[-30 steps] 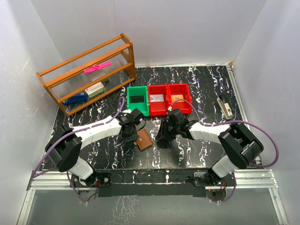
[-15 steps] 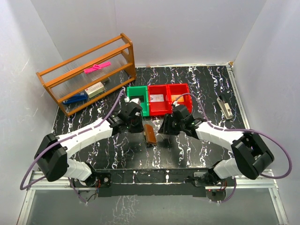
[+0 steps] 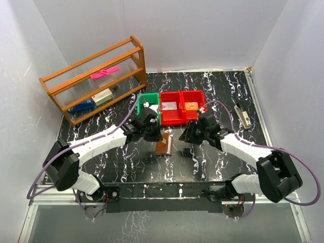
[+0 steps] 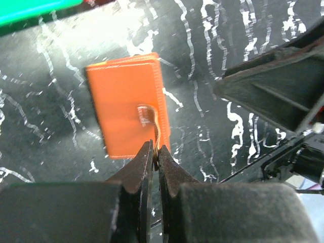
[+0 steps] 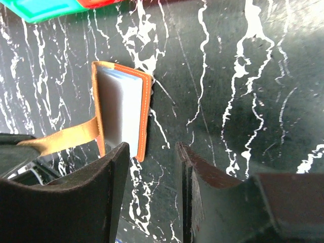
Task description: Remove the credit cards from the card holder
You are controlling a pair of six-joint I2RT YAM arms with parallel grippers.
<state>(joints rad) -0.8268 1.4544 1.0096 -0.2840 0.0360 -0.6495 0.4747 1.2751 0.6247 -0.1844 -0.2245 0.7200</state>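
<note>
My left pincer [image 4: 154, 152] and right pincer [image 5: 152, 150] are black, on white arms [image 3: 101, 139] with purple cables [image 3: 298, 162]. The surface [image 3: 217, 86] is black marble veined white. The holder [image 4: 126, 106] is orange-brown with pale stitching, grey-blue inside. One green bin [image 3: 152, 96], two red bins [image 3: 172, 120]; the rack [image 3: 139, 61] is orange wood.

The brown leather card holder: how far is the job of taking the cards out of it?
Done: the left gripper is shut on the strap of the brown leather card holder, which is open enough to show a pale blue-grey inside. In hand: the open right gripper is close beside its edge. Left: neither gripper holds a card, so pulling one out is not yet done.
</note>
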